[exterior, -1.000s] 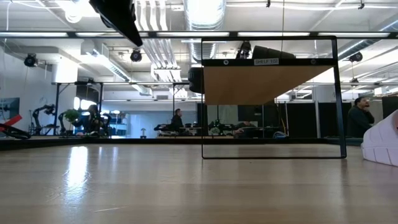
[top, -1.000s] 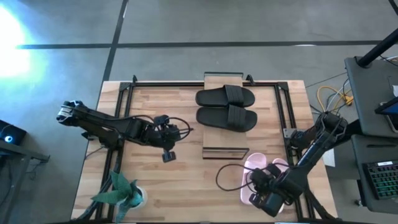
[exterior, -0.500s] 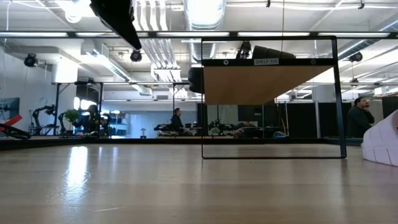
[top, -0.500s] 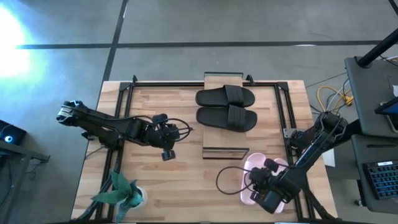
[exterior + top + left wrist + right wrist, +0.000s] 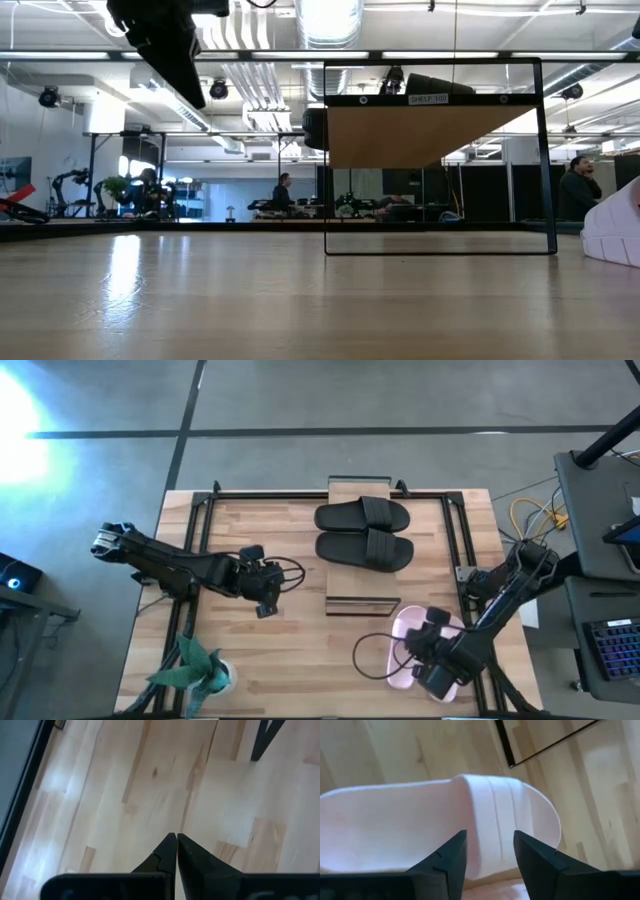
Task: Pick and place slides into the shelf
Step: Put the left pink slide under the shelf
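Right claw [image 5: 490, 851] open over half-hidden pink slide [image 5: 500, 825].

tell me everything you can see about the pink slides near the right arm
The pale pink slip-on slides lie side by side on the light wooden table, at its near right part, just in front of the small wooden shelf. They look matte, like moulded foam, each with one wide ribbed strap. The right gripper hangs over one slide, its dark fingers open on either side of the strap, not clearly gripping it.

bare tabletop [image 5: 300, 645] centre-left, black slides [image 5: 363, 532] atop shelf [image 5: 362, 603], plant [image 5: 197, 668] at corner
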Tool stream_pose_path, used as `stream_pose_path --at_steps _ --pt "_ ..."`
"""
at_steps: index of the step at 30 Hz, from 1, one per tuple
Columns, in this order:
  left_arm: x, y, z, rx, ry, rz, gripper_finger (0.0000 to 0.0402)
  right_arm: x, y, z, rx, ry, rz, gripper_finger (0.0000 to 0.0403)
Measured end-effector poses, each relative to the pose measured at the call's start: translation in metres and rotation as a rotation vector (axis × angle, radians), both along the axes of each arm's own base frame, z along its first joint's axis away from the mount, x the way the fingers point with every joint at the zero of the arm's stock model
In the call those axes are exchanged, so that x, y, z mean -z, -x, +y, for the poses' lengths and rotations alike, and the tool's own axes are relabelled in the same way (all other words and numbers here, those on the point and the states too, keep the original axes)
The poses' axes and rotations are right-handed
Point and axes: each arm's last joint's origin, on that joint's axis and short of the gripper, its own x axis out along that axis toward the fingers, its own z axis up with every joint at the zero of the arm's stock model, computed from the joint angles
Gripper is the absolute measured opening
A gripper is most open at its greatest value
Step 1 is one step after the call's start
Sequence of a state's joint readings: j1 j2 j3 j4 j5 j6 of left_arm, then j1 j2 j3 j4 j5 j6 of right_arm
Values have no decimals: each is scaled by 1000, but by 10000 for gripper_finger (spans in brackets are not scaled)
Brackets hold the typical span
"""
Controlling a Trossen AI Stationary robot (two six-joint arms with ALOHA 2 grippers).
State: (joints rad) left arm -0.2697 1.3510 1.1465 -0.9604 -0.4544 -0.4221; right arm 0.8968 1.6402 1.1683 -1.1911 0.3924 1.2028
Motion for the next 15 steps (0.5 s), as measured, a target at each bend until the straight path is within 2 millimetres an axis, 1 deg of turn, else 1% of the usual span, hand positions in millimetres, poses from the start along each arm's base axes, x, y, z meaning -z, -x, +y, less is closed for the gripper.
stream_pose_path --at_steps 5,10,15 --pt "4 1 1 -4 -34 9 0 4 4 3 -40 -2 13 169" --pt "11 3 2 -12 -62 28 0 16 10 -3 -50 29 46 183" --pt "16 5 3 -11 -67 46 0 23 13 -7 -49 57 62 190"
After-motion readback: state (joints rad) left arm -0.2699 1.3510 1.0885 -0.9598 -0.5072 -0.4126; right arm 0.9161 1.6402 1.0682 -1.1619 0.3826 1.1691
